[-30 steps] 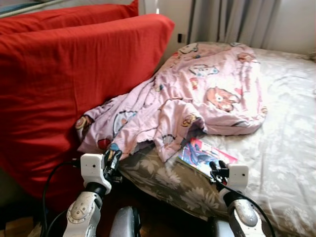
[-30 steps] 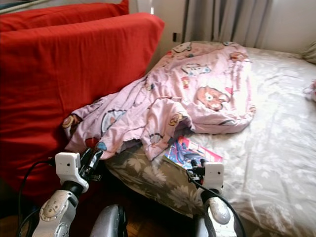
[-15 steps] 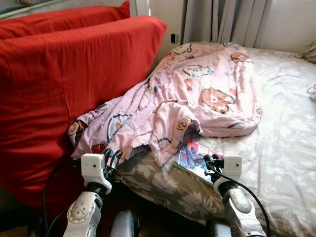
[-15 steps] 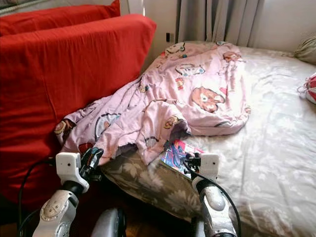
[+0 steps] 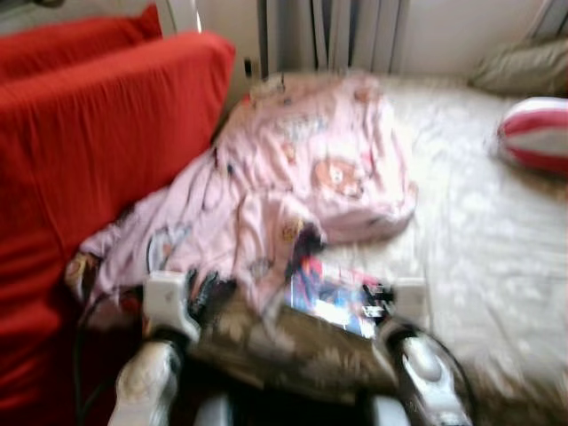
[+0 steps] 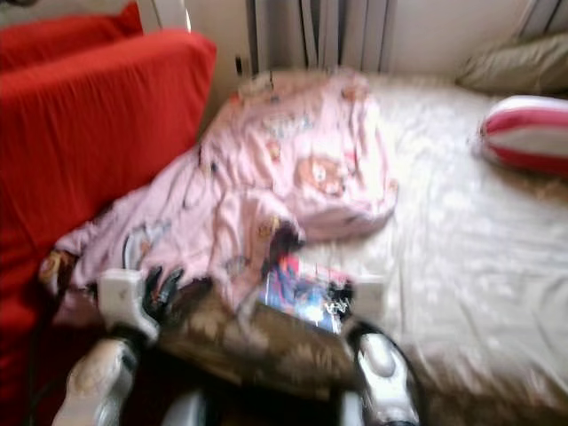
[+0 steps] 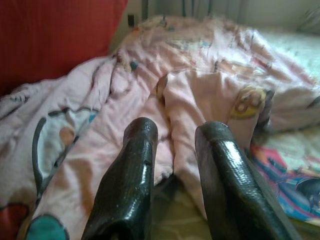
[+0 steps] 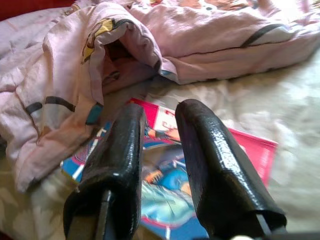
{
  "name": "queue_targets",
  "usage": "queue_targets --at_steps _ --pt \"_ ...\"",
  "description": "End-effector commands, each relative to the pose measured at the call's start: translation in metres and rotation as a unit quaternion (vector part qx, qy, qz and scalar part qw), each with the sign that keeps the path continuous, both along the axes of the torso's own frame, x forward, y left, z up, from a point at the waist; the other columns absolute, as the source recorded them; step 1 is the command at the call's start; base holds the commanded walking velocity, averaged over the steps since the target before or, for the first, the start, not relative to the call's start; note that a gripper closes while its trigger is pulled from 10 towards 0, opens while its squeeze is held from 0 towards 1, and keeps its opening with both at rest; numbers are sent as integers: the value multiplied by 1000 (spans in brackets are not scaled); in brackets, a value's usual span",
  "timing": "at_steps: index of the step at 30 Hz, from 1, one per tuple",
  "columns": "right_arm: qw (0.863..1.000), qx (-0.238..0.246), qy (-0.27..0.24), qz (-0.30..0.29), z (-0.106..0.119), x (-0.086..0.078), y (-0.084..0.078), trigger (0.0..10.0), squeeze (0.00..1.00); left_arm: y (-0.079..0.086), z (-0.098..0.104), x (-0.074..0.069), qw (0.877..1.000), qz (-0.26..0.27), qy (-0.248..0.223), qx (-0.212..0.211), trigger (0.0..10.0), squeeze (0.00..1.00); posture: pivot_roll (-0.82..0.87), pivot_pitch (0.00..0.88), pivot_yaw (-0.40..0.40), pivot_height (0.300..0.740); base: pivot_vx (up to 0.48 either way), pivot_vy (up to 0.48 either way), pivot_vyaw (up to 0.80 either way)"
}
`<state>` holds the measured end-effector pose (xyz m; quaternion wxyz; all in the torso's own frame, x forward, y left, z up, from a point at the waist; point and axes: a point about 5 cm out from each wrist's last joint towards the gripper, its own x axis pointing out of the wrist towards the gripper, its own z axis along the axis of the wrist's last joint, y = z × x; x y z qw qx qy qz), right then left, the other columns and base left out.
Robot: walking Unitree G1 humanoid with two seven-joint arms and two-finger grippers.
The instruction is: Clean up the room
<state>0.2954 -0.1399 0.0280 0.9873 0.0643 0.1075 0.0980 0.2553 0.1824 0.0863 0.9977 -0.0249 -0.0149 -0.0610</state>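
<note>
Head views blurred. Comic book (image 8: 200, 165) flat on bed (image 5: 497, 248), near edge, far corner just beside pink blanket (image 5: 302, 169). I judge it light, floppy, slick; pinch exposed near edge. Right end effector (image 8: 160, 135) above it, slightly spread, empty. Left end effector (image 7: 172, 150) spread, facing blanket.

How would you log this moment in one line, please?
right gripper: open above comic book | left gripper: open near pink blanket | head views: blurred
</note>
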Motion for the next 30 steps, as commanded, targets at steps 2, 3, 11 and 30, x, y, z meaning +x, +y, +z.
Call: queue_targets --at_steps 2,3,11,30 --pt "999 0 45 -17 -15 -5 -8 10000 0 -5 2 2 1000 -10 -1 -2 10000 0 36 0 63 577 0 0 0" --pt "998 1 54 -19 -17 -5 -8 10000 0 -5 3 2 1000 -10 -1 -2 10000 0 36 0 63 577 0 0 0" --pt "992 39 110 -52 -21 7 -3 10000 0 -3 10 4 1000 -4 -7 1 10000 0 83 0 67 577 0 0 0" --pt "975 116 104 -156 -13 17 -13 10000 1000 14 13 -30 999 24 19 19 10000 0 187 124 80 577 0 0 0"
